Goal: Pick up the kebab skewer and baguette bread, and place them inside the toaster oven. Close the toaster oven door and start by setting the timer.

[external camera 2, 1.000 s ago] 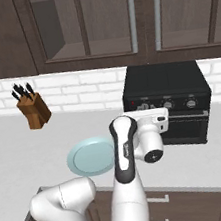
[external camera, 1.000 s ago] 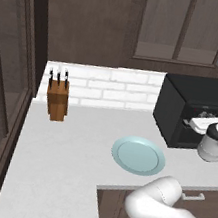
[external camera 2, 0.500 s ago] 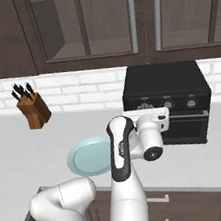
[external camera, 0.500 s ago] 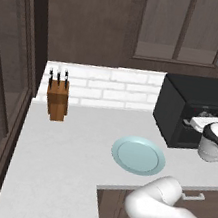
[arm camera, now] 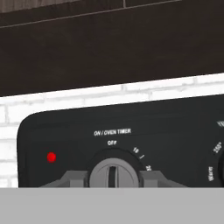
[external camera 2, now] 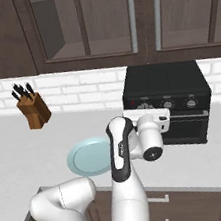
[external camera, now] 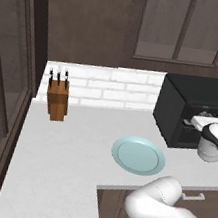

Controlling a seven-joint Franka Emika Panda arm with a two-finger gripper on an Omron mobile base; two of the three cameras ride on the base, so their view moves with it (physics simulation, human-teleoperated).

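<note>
Step now: setting the timer, the last part of the job, I think.
Oven: the black toaster oven [external camera 2: 168,104] sits on the counter [external camera: 69,144] by the white brick wall.
Door: the oven door [external camera 2: 186,127] looks shut, so the closing part seems done.
Food: I cannot see the kebab or the bread. They may be inside the oven, but the dark glass hides that.
Knob: the timer knob [arm camera: 113,173] is the round grey one under the words "ON / OVEN TIMER". Its line points straight up at "OFF".
Red light: a small red dot [arm camera: 51,157] sits to the left of the knob.
Claw: the claw [arm camera: 113,177] is at the oven's front panel, with one finger tip [arm camera: 74,178] on each side of the knob. It looks closed on the knob, pinching it.
How to do it well: keep the pinch snug so the knob does not slip. Turn the wrist slowly toward the numbers on the right side. Keep the hand straight in line with the knob so it spins and does not get pushed sideways.
Watch out: the next knob [arm camera: 221,168] is near on the right. Do not bump it.
Other things: a light blue plate [external camera: 138,155] and a knife block [external camera: 57,98] sit on the counter, the plate close to the oven and the block farther left.
</note>
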